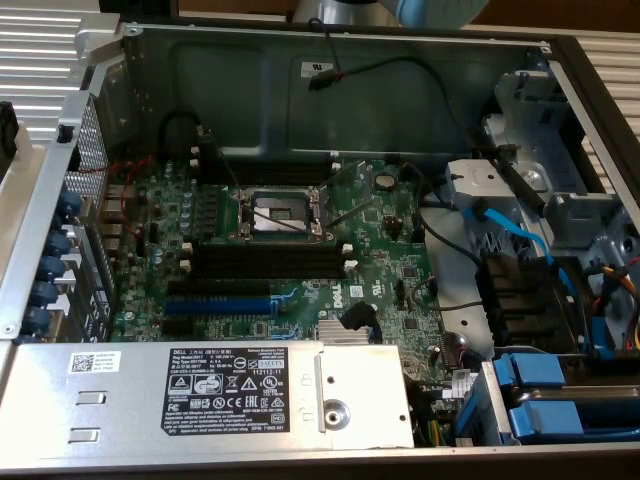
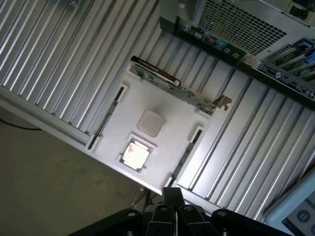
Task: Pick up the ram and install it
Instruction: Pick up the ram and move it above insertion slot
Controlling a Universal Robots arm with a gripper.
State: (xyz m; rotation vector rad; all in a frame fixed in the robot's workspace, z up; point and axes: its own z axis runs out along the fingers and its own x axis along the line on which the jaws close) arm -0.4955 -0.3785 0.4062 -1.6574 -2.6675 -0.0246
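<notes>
The tool, clenched shut with its base cut off from view, hangs above the white tray, tips nearest the edge-on, hard-to-resolve ram.

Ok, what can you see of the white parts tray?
The white parts tray is a flat, roughly square, plastic-looking plate lying on the ribbed metal surface. It carries a square chip, a pale square pad, a bracketed card along one edge and narrow dark sticks in two opposite side slots.
</notes>
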